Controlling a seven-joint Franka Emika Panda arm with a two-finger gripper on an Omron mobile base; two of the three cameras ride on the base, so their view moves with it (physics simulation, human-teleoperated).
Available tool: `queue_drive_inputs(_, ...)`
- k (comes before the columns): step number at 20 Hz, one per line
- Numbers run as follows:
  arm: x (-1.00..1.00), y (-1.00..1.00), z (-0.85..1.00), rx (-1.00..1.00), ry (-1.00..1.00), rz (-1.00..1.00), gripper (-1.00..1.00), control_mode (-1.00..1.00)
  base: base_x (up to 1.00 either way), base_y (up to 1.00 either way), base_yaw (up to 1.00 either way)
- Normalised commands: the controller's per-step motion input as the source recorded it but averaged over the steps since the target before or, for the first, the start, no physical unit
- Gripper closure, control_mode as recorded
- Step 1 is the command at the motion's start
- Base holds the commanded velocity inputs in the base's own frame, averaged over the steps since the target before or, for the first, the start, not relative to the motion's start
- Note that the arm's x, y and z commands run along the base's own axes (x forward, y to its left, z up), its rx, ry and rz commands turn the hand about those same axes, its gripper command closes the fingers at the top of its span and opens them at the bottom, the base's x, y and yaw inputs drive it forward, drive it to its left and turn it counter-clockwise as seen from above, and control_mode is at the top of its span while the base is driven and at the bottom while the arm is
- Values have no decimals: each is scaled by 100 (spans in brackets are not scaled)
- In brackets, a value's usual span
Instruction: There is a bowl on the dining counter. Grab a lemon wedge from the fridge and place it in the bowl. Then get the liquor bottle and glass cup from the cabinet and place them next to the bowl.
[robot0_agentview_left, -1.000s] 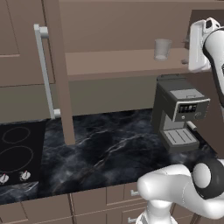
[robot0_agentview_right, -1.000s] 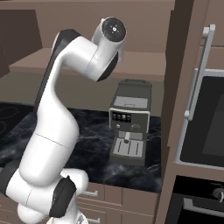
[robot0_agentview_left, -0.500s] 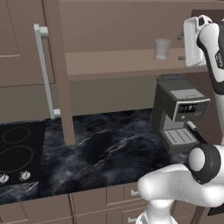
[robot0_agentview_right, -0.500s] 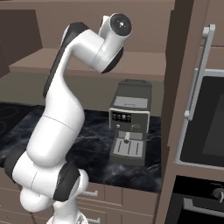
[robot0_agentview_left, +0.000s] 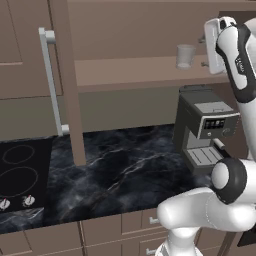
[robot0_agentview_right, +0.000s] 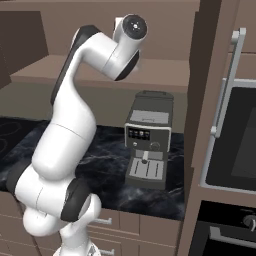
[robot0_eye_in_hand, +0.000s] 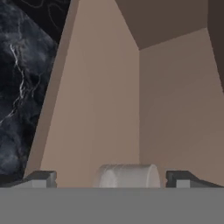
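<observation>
A clear glass cup (robot0_agentview_left: 185, 56) stands upright on the shelf of the open cabinet (robot0_agentview_left: 125, 70). My gripper (robot0_agentview_left: 204, 51) is at shelf height just right of the cup, pointing at it, a small gap away. In the hand view the glass cup (robot0_eye_in_hand: 127, 175) sits low in the picture, between and beyond the two fingertips (robot0_eye_in_hand: 41, 178). The gripper (robot0_eye_in_hand: 113, 179) is open and holds nothing. The bowl, the lemon wedge and the liquor bottle are out of view.
A coffee machine (robot0_agentview_left: 205, 127) stands on the dark marble counter (robot0_agentview_left: 115, 170) right under the shelf. The open cabinet door (robot0_agentview_left: 62, 80) with its long handle juts out at the left. A stove top (robot0_agentview_left: 15, 175) lies far left, an oven (robot0_agentview_right: 235, 135) at the right.
The hand has moved left along the shelf toward the glass cup, and the upper arm has risen. The jaws have stayed open.
</observation>
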Motion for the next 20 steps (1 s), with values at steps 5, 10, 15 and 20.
queue_drive_inputs(5,33,6,-7,-9,0,0,-100,-100,0,0,0)
queue_drive_inputs(10,29,2,-13,-9,0,0,-100,-100,0,0,0)
queue_drive_inputs(15,26,0,-14,-8,0,0,-100,-100,0,0,0)
queue_drive_inputs(20,23,0,-7,-3,0,0,-100,-100,0,0,0)
